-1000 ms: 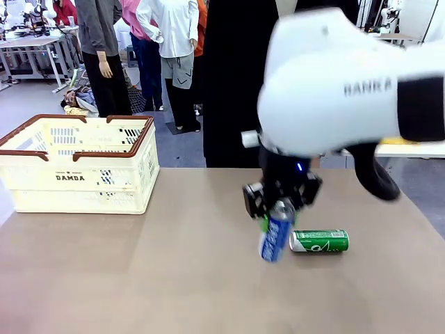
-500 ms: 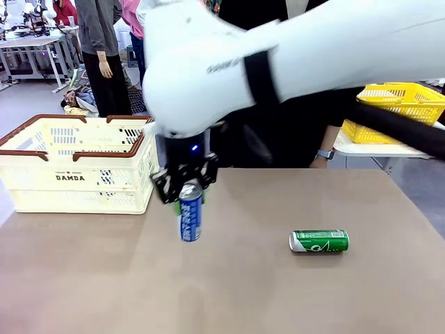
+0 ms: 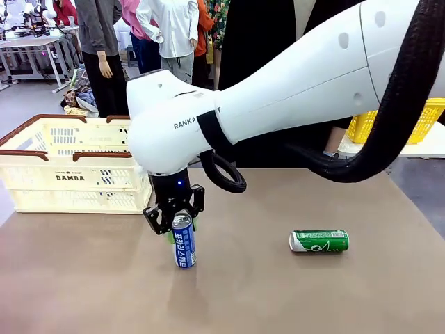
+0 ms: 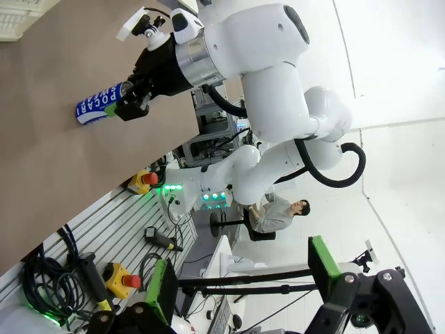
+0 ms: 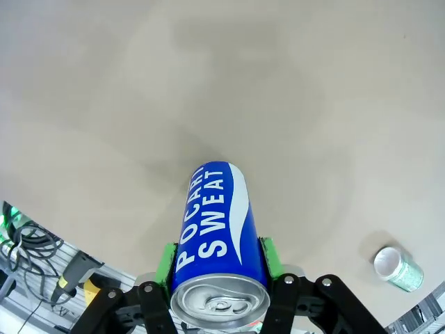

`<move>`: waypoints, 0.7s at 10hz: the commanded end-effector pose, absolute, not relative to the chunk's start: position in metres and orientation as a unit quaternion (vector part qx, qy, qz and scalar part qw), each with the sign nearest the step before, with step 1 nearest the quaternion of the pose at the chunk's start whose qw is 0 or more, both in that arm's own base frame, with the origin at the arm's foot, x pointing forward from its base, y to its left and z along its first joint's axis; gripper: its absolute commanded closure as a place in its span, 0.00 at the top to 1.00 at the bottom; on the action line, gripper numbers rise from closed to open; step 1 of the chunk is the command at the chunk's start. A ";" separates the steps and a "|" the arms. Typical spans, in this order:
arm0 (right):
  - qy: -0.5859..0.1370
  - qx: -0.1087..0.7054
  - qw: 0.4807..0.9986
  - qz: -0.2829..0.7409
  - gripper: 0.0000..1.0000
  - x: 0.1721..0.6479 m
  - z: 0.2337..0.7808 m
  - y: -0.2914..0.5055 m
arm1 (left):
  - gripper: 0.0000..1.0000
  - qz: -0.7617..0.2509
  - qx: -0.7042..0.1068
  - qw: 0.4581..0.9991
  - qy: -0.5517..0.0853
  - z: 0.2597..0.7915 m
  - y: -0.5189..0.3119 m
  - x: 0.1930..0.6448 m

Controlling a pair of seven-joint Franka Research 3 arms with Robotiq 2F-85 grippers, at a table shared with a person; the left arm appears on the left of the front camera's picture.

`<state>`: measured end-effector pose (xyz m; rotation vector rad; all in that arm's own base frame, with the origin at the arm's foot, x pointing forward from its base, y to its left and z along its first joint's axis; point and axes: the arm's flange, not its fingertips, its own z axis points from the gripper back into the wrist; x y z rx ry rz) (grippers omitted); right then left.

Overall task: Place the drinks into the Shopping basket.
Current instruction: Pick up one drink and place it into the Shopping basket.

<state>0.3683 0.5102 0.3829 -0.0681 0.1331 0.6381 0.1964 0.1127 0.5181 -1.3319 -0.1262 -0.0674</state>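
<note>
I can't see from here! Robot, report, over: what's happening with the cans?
Right gripper shut on blue can, upright, near basket. Left gripper open, empty. Green can lying on table, out of the way. Over.

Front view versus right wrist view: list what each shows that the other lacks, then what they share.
Front view adds: the cream basket on the table's left, a yellow basket behind the table, and the right arm reaching across.
Right wrist view adds: POCARI SWEAT readable on the blue can, the green-padded right fingers on both its sides, and cables past the table edge.
Both: the blue can held in the right fingers, and the green can lying on its side.
</note>
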 end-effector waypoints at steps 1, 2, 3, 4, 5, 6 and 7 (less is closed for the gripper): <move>0.079 -0.012 0.943 0.322 1.00 0.369 0.400 0.504 | 1.00 -0.036 -0.624 0.778 -0.061 0.519 0.112 0.194; 0.075 -0.001 0.943 0.323 1.00 0.367 0.406 0.498 | 1.00 -0.036 -0.624 0.778 -0.061 0.519 0.112 0.194; 0.068 0.017 0.943 0.327 1.00 0.365 0.423 0.488 | 1.00 -0.036 -0.624 0.778 -0.061 0.519 0.112 0.194; 0.062 0.028 0.944 0.324 1.00 0.363 0.449 0.473 | 1.00 -0.036 -0.624 0.778 -0.061 0.519 0.112 0.194; 0.053 0.028 0.947 0.316 1.00 0.362 0.478 0.452 | 1.00 -0.036 -0.624 0.778 -0.061 0.519 0.112 0.194; 0.033 0.022 0.958 0.283 1.00 0.363 0.517 0.408 | 1.00 -0.036 -0.624 0.778 -0.061 0.519 0.112 0.194; 0.052 0.028 0.969 0.239 1.00 0.365 0.550 0.348 | 1.00 -0.036 -0.624 0.778 -0.061 0.519 0.112 0.194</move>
